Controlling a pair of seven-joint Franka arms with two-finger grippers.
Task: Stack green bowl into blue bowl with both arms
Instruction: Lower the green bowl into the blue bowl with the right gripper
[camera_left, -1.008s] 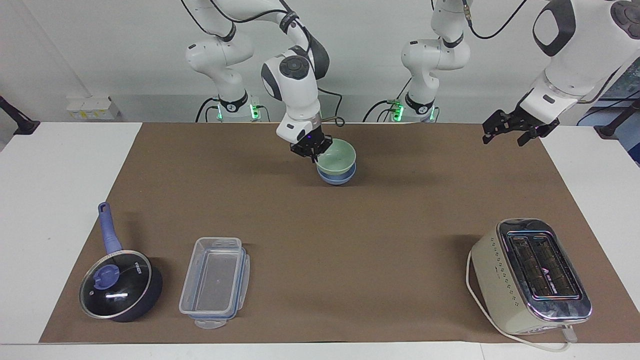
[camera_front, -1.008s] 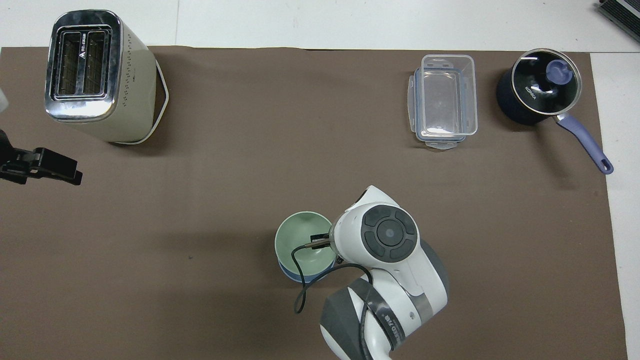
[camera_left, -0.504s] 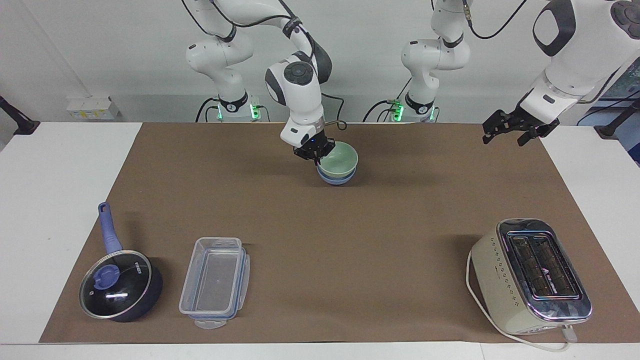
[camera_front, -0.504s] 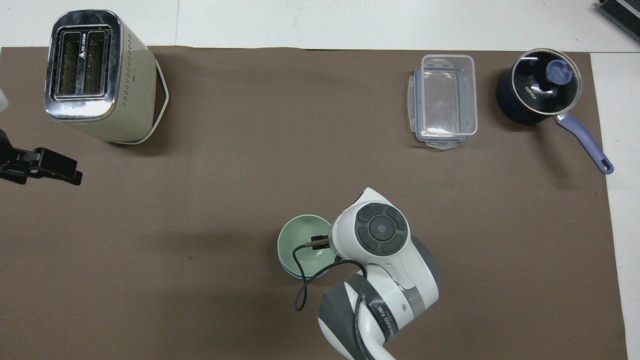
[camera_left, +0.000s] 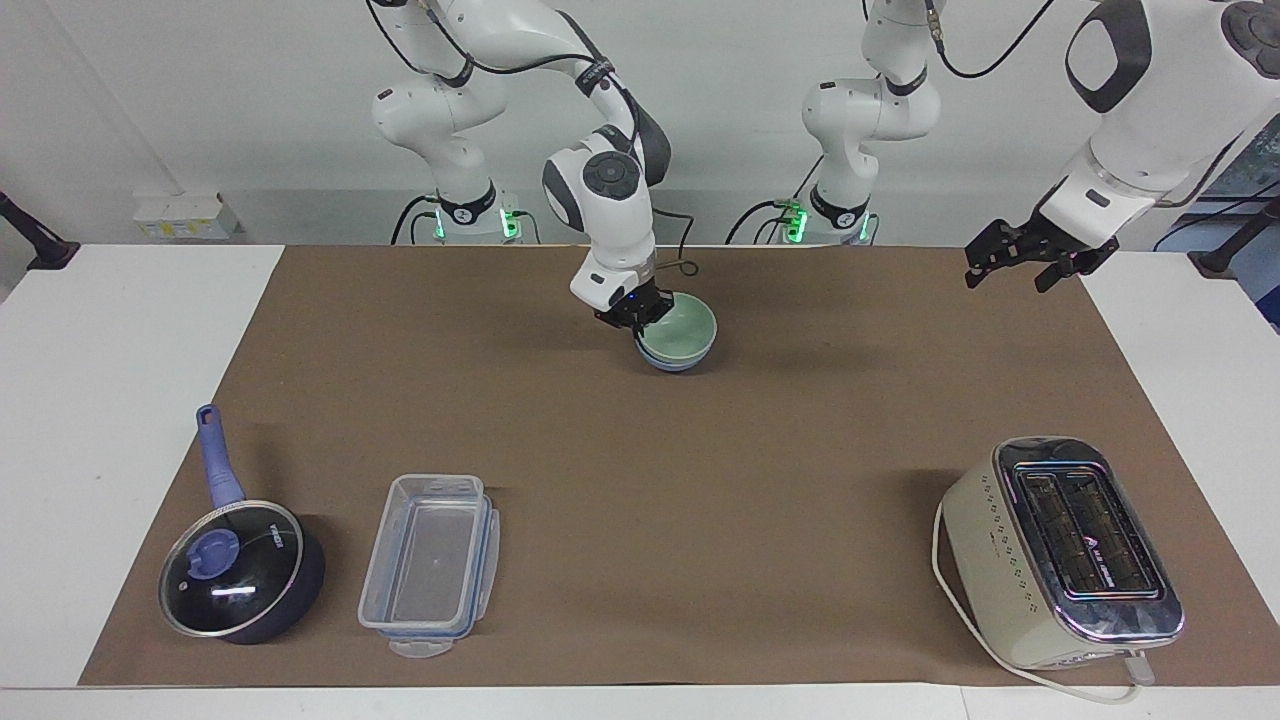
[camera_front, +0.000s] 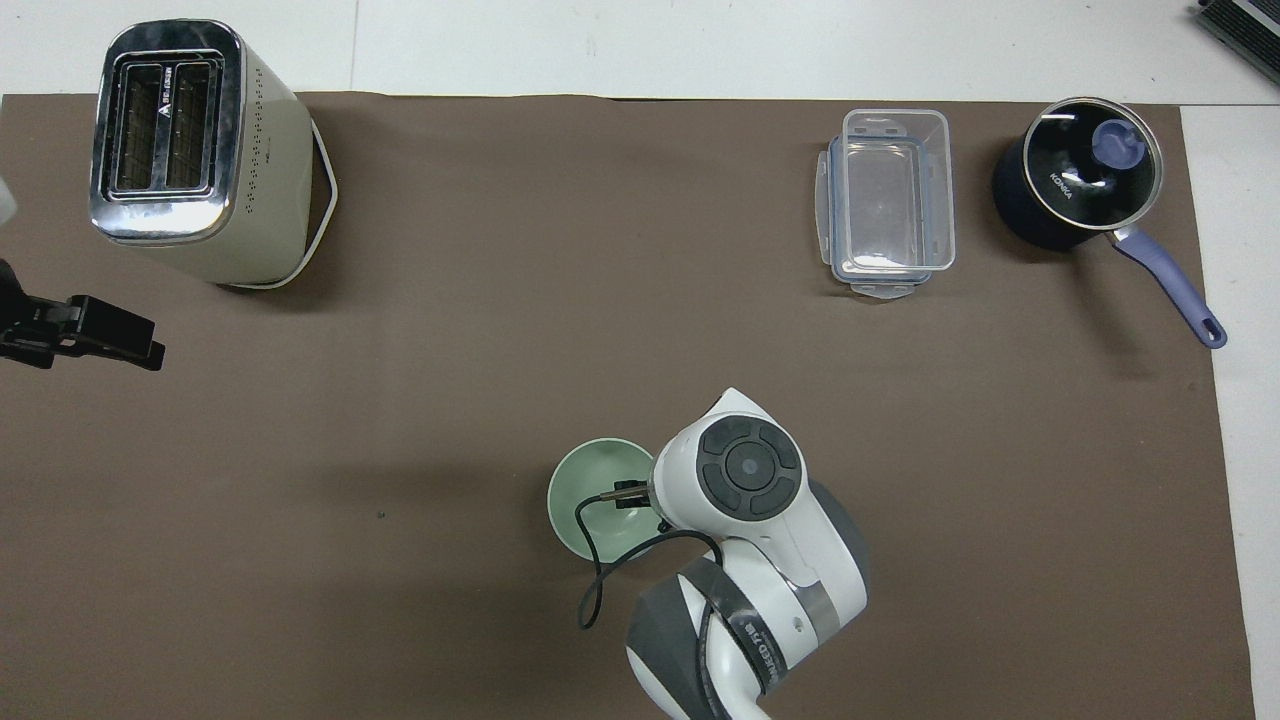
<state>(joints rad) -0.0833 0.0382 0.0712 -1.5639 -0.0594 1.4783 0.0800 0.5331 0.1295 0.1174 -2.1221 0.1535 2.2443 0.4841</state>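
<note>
The pale green bowl (camera_left: 682, 329) sits nested in the blue bowl (camera_left: 672, 362), whose rim and underside just show beneath it, on the brown mat close to the robots' end. My right gripper (camera_left: 636, 318) is shut on the green bowl's rim at the side toward the right arm's end. From overhead the green bowl (camera_front: 592, 497) covers the blue one, and the right arm's wrist hides most of the gripper. My left gripper (camera_left: 1012, 262) hangs open and empty in the air over the mat's edge at the left arm's end, its fingers (camera_front: 110, 335) showing at the overhead view's edge.
A cream toaster (camera_left: 1062, 552) stands far from the robots toward the left arm's end. A clear lidded plastic container (camera_left: 430, 565) and a dark pan with a blue handle (camera_left: 238, 560) lie far from the robots toward the right arm's end.
The right gripper has lowered the green bowl, so it sits deeper in the blue bowl and less blue shows. The left arm has stayed still.
</note>
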